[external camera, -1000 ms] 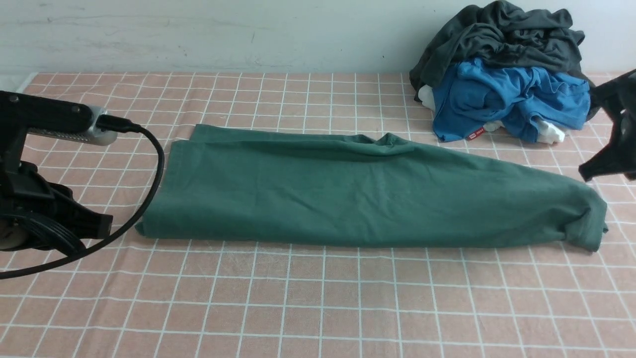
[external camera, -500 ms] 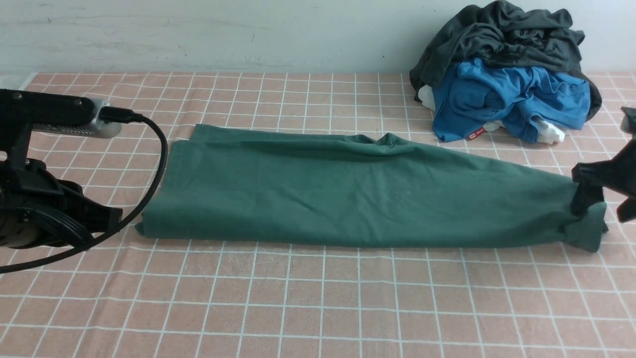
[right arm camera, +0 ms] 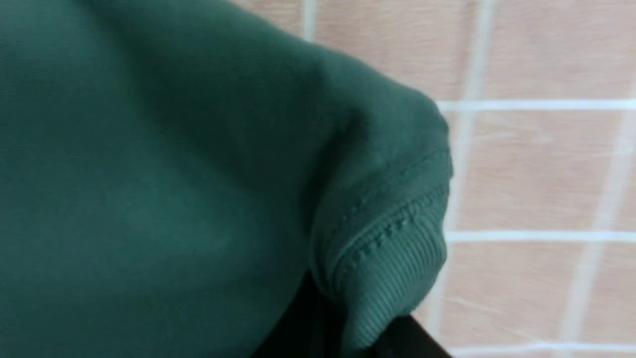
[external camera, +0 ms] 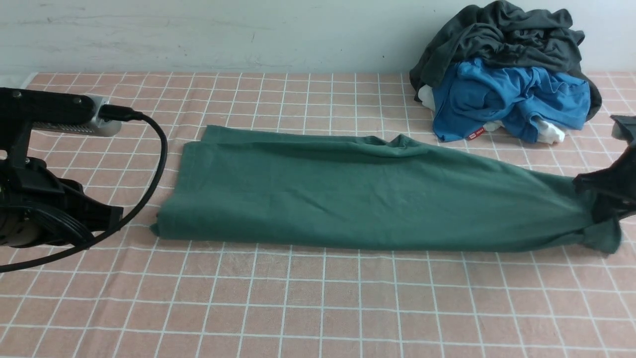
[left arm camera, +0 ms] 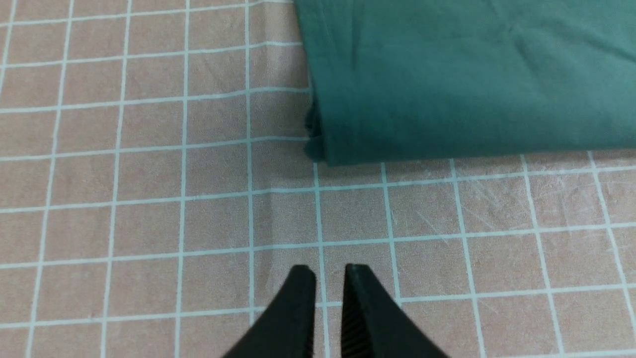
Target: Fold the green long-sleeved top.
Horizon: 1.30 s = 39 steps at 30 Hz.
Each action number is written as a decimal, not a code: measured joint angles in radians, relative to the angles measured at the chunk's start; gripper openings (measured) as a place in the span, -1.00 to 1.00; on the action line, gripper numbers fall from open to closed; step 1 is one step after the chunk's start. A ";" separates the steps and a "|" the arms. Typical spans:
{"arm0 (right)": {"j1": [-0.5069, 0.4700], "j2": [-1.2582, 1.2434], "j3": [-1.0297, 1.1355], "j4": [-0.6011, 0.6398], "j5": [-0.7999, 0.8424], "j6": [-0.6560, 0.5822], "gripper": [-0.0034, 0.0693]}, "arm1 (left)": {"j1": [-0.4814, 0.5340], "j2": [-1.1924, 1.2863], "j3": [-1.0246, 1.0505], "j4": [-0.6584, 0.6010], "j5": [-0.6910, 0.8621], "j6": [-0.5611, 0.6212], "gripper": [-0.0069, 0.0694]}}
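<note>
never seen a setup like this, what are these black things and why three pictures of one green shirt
It is a two-armed robot folding laundry. One picture looks forward from between the arms; the other two come from cameras on each wrist. On the checked tablecloth lies a green top, already folded into a long strip. The right end effector has pinched the top's ribbed end, seen close up in its wrist picture. The left end effector is nearly closed, holds nothing and sits near the top's other end. A pile of clothes waits behind.

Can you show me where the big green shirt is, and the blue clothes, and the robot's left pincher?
Dark-green long-sleeved cotton top (external camera: 357, 199), front view: middle of its folded body.
Bright blue crumpled garment (external camera: 502, 97), front view: middle of its bunched cloth.
Black left gripper (left arm camera: 329, 272), left wrist view: between its fingertips.
</note>
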 joint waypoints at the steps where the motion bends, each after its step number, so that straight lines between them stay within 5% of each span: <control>1: -0.004 -0.030 0.000 -0.053 0.004 0.009 -0.82 | 0.000 0.000 0.000 -0.001 0.001 0.000 -0.63; 5: -0.006 -0.136 -0.037 -0.193 0.045 0.068 -0.82 | 0.000 0.001 0.000 -0.015 0.001 0.000 -0.63; 8: 0.006 -0.177 -0.097 -0.175 0.092 0.105 -0.82 | 0.000 0.001 0.000 -0.029 0.001 0.000 -0.63; 14: 0.188 -0.212 -0.343 0.098 0.217 0.160 -0.82 | 0.000 0.001 0.000 -0.095 0.001 0.000 -0.63; 21: 0.533 -0.131 -0.376 0.388 -0.017 0.087 -0.82 | 0.000 0.001 0.000 -0.118 0.001 0.000 -0.63; 26: 0.676 0.022 -0.402 0.477 -0.167 0.043 -0.81 | 0.000 0.001 0.000 -0.124 0.001 0.000 -0.63; 29: 0.724 0.156 -0.480 0.493 -0.191 0.021 -0.71 | 0.000 0.001 0.000 -0.128 0.010 0.000 -0.63; 36: 0.734 0.307 -0.746 0.494 -0.017 0.020 0.15 | 0.000 -0.058 0.000 -0.131 0.034 0.046 -0.63; 39: 0.734 0.305 -0.834 0.460 0.074 0.019 0.24 | 0.000 -0.129 -0.001 -0.131 0.034 0.102 -0.63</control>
